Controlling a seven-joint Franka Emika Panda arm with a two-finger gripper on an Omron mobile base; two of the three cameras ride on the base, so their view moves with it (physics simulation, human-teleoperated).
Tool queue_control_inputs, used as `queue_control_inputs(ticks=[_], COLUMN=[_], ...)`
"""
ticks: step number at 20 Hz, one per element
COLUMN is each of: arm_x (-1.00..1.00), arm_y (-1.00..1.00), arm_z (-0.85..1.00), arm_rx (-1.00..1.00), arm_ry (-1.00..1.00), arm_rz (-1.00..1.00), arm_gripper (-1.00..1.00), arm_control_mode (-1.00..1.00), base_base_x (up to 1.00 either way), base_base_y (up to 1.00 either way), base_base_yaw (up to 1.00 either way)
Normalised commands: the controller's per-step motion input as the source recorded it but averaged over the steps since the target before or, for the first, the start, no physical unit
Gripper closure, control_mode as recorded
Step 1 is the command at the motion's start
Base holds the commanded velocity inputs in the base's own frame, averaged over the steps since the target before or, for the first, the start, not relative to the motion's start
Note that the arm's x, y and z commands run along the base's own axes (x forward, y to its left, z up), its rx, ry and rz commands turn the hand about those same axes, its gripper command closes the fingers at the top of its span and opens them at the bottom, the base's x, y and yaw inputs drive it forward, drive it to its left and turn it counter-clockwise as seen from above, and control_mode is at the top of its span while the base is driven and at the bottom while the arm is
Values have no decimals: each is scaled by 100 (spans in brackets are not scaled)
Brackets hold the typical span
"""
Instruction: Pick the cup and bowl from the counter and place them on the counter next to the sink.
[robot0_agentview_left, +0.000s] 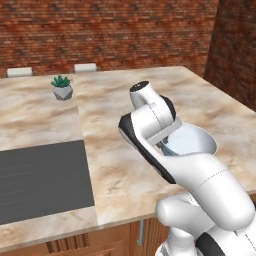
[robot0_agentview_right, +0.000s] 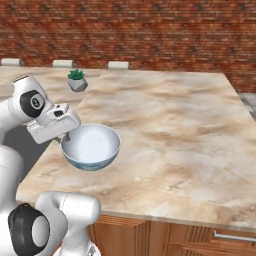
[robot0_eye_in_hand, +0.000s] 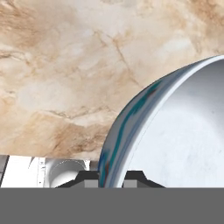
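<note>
One bowl (robot0_agentview_right: 91, 146), one potted plant (robot0_agentview_right: 76, 80)

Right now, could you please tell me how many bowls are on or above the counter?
1. The bowl is near the counter's front edge, its rim clamped in the gripper. The arm may hide others.

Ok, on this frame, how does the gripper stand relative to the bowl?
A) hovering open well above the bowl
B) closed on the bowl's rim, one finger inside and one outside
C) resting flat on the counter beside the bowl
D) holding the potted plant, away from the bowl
B: in the hand view the gripper straddles the rim of the bowl, one fingertip on each side, and the right base view shows the hand at the bowl's left edge.
</note>
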Motion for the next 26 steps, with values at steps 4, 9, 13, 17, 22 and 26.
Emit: queue_control_inputs(ticks=[4, 9, 13, 17, 22, 26], arm_x=[0, 12, 20, 22, 44, 53], arm_y=[13, 42, 44, 34, 55, 70], arm_z=[-1, -14, -21, -33, -48, -45], arm_rx=[3, 7, 9, 7, 0, 0], arm_ry=[0, 0, 1, 4, 13, 20], arm_rz=[8, 24, 28, 28, 15, 0], arm_gripper=[100, 100, 100, 100, 100, 100], arm_control_mode=[-100, -100, -100, -100, -100, -100], base_base_x=[0, 0, 0, 0, 0, 0], base_base_y=[0, 0, 0, 0, 0, 0], base_base_yaw=[0, 0, 0, 0, 0, 0])
